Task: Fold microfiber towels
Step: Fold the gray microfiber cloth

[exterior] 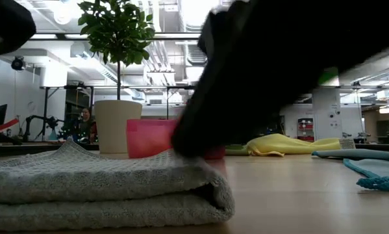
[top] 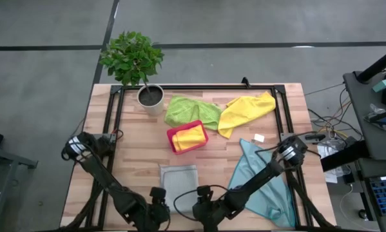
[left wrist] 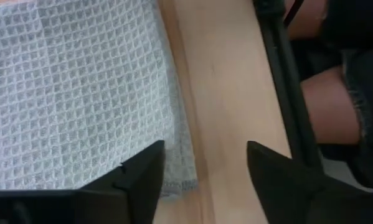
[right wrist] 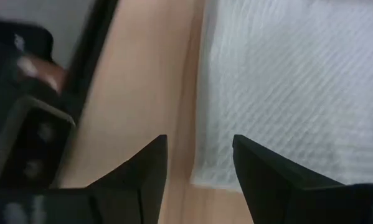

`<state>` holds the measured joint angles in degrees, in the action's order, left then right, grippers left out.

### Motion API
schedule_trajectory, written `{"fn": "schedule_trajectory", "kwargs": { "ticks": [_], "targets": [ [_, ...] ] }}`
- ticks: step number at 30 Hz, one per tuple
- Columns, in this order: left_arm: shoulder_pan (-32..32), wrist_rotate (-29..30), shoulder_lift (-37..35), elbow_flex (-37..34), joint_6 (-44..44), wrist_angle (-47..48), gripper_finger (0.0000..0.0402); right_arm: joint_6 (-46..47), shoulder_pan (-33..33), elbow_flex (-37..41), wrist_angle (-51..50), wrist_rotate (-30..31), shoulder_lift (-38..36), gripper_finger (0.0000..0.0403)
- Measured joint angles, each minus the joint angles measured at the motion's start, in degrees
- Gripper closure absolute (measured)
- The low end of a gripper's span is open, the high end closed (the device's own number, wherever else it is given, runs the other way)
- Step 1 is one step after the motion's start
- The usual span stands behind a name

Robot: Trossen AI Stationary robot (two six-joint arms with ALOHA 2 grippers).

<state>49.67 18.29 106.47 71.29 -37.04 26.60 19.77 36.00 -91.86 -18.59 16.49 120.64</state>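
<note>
High view puts both our grippers at the table's near edge, one on each side of the grey towel (top: 179,182): our left gripper (top: 155,207) by its near left corner, our right gripper (top: 204,210) by its near right corner. The towel lies folded flat, a doubled layer in the low view, its long axis running from the near edge toward the pink tray (top: 187,137). Both arms are about equally close, so we judge the next fold would start from this near hem.

Our left gripper (left wrist: 205,168) is spread, its fingers straddling the hem with one over the cloth and one over bare wood, holding nothing. Our right gripper (right wrist: 200,162) is likewise spread and empty, one finger over wood, the other over the weave.

A yellow towel (top: 190,136) sits in the tray. The green towel (top: 189,109), another yellow one (top: 245,109) and the teal towel (top: 265,180) lie unfolded.
</note>
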Motion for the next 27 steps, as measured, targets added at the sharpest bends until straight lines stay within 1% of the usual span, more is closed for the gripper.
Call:
{"fn": "schedule_trajectory", "kwargs": {
  "ticks": [3,5,8,11,14,16,20,24,25,27],
  "targets": [
    [0.0,0.3,1.2,0.0,0.2,0.2,0.0159,0.1,-0.1,0.1,-0.3,-0.1,0.8,0.0232],
    [-0.1,1.0,1.8,-0.2,-0.8,0.0,0.0153,0.2,-0.2,0.0,0.3,0.0,0.9,0.0234],
    [-0.1,1.3,3.1,-0.2,-1.9,-0.2,0.0155,-0.2,-0.4,0.0,0.1,-0.4,1.5,0.0239],
    [-0.1,1.3,3.8,-0.4,-3.1,-0.1,0.0170,-0.3,-0.8,0.1,0.0,-0.9,1.9,0.0248],
    [-0.1,1.3,4.6,-0.4,-4.3,-0.2,0.0196,-0.3,-1.5,0.1,0.8,-2.9,1.9,0.0265],
    [-0.1,1.6,5.1,-0.4,-4.6,-0.1,0.0221,-0.3,-1.9,0.1,0.9,-3.5,2.2,0.0282],
    [-0.1,2.1,5.6,-0.4,-4.6,-0.1,0.0286,-0.3,-2.5,0.3,1.3,-6.2,2.3,0.0328],
    [-0.2,2.2,5.5,-0.5,-4.6,-0.1,0.0362,-0.3,-2.7,0.7,1.5,-6.4,2.3,0.0379],
    [-0.2,2.2,5.3,-0.5,-4.6,-0.1,0.0380,-0.7,-2.7,0.7,1.5,-6.4,2.3,0.0386],
    [-0.2,1.7,5.1,-0.6,-4.6,-0.1,0.0393,-1.7,-2.7,0.6,1.5,-6.4,2.2,0.0390]
  ]
}}
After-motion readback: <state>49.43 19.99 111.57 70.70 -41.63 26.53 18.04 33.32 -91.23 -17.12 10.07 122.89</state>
